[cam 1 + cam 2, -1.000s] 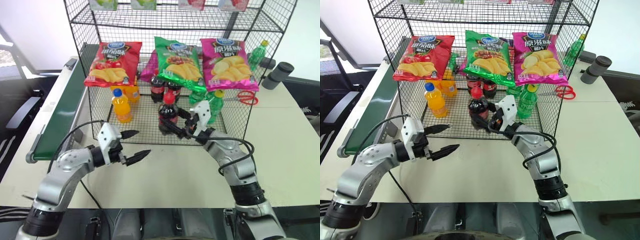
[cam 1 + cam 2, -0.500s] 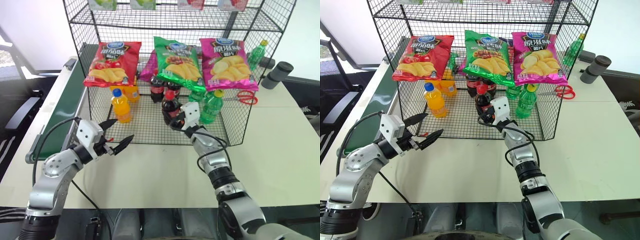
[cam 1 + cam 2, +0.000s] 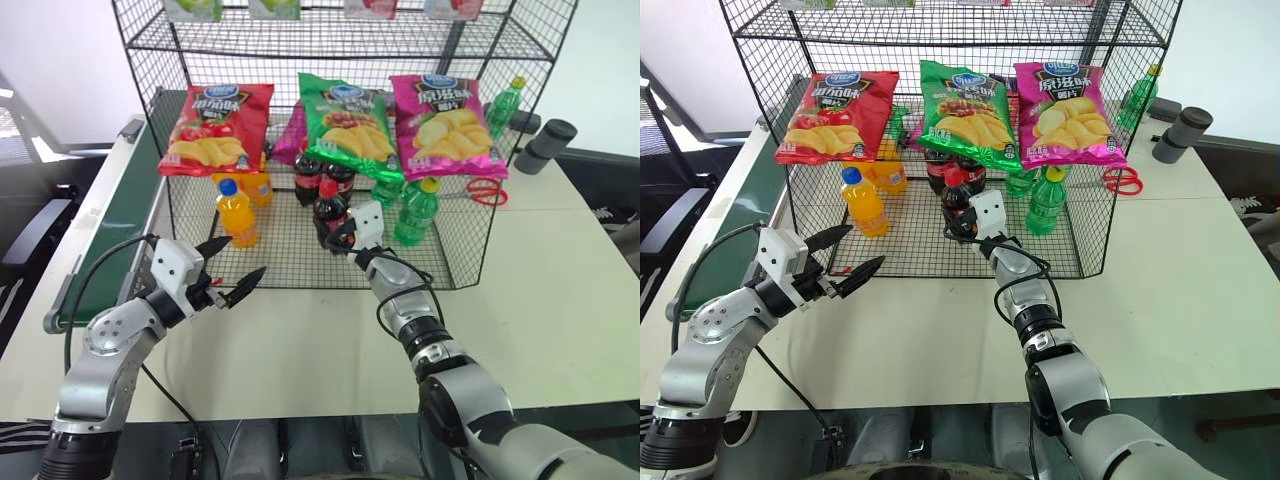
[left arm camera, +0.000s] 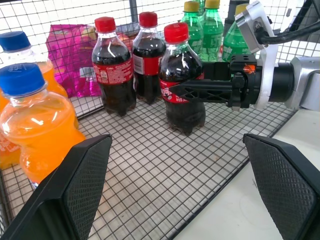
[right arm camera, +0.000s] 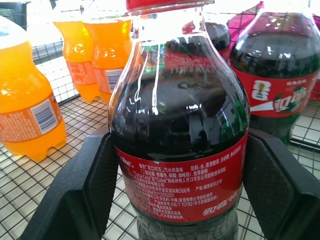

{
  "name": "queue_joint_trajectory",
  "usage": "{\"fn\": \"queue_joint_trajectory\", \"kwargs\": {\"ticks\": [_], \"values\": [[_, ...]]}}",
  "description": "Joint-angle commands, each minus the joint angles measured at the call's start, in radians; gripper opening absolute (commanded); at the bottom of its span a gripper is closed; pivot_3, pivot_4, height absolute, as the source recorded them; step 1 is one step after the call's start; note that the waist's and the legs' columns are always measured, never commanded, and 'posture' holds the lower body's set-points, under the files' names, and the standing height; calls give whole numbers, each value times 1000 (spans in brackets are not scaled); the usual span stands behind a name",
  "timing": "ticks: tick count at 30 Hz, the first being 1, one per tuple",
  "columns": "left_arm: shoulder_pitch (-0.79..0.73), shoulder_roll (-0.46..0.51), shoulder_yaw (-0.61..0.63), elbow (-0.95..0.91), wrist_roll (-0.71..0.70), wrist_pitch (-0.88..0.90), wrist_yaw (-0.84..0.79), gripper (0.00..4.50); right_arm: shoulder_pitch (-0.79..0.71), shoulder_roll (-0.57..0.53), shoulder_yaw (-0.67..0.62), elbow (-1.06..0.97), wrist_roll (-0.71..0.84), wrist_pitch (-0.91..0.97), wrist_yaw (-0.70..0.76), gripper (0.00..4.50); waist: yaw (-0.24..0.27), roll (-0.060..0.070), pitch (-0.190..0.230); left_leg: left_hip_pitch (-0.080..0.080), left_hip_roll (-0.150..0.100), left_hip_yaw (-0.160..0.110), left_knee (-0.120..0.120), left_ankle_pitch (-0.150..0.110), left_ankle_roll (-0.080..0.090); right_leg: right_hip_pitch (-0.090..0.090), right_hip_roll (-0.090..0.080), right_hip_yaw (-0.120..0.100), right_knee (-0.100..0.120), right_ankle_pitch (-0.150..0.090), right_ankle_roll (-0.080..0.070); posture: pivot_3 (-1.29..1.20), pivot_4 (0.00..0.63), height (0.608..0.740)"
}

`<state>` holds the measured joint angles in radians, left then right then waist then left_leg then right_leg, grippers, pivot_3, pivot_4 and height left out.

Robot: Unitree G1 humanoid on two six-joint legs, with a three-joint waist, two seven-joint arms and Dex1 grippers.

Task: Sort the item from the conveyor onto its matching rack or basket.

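- Nearest you, your left gripper (image 3: 232, 277) hangs over the white table (image 3: 560, 290) in front of the rack (image 3: 300, 265), fingers spread wide and holding nothing. Since a second ago it has drawn back toward the conveyor (image 3: 115, 235) side, and for the last half second it has kept still.
- Ahead of those open fingers, in the left wrist view, you see the grid floor of the rack's low tier, with an orange-drink bottle (image 4: 37, 125) close by on one side.
- Past that, your right gripper (image 4: 200, 90) has reached forward since a second ago, from the table edge of the rack into the low tier. It stays clamped on the cola bottle (image 4: 182, 80) at the label, one black finger on each side.
- Between the right fingers (image 5: 95, 185) the cola bottle (image 5: 180, 135) stands upright; its base looks to meet the grid floor, though you cannot tell for sure.
- Just beyond the held bottle stand two more cola bottles (image 4: 132, 62), close together, and it now sits just in front of them rather than out by the basket's front edge.
- Beside the right gripper, on its far side from the orange drinks, stand green bottles (image 3: 418, 212) with yellow caps.
- Farthest back and above, three crisp bags (image 3: 345, 115) hang on the rack's front.
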<state>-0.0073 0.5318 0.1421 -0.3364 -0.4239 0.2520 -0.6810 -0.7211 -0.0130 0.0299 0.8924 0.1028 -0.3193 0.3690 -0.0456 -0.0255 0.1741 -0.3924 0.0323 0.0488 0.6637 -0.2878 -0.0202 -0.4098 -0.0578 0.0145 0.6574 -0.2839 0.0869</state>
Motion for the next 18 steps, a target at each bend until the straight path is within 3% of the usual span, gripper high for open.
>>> {"fn": "queue_joint_trajectory", "kwargs": {"ticks": [1, 3, 4, 9, 18], "values": [[-11, -1, 10, -21, 0, -17, 3, 4492, -32, 9, -21, -22, 14, -37, 19, 3482, 0, 0, 0, 0, 0, 0, 0, 0, 0, 0, 0, 0, 0, 0, 0, 0, 150, 740], [-14, -2, 9, -19, 0, -18, 4, 4500, -21, 8, -23, -38, 14, -40, 28, 4396, 0, 0, 0, 0, 0, 0, 0, 0, 0, 0, 0, 0, 0, 0, 0, 0, 150, 740], [-15, -2, 9, -18, 0, -18, 4, 4500, -16, 5, -20, -45, 8, -45, 29, 4461, 0, 0, 0, 0, 0, 0, 0, 0, 0, 0, 0, 0, 0, 0, 0, 0, 150, 740], [-21, -3, 6, -16, 2, -14, 8, 4500, 39, -24, -2, -142, 2, -37, 78, 4461, 0, 0, 0, 0, 0, 0, 0, 0, 0, 0, 0, 0, 0, 0, 0, 0, 150, 740], [-13, 24, 11, -33, -8, 73, 29, 4500, 333, -248, 4, -698, 116, 264, 299, 4461, 3, 0, 0, 0, -1, -1, 0, 0, 0, 1, -3, 0, 0, 0, 0, 0, 150, 740]]}}
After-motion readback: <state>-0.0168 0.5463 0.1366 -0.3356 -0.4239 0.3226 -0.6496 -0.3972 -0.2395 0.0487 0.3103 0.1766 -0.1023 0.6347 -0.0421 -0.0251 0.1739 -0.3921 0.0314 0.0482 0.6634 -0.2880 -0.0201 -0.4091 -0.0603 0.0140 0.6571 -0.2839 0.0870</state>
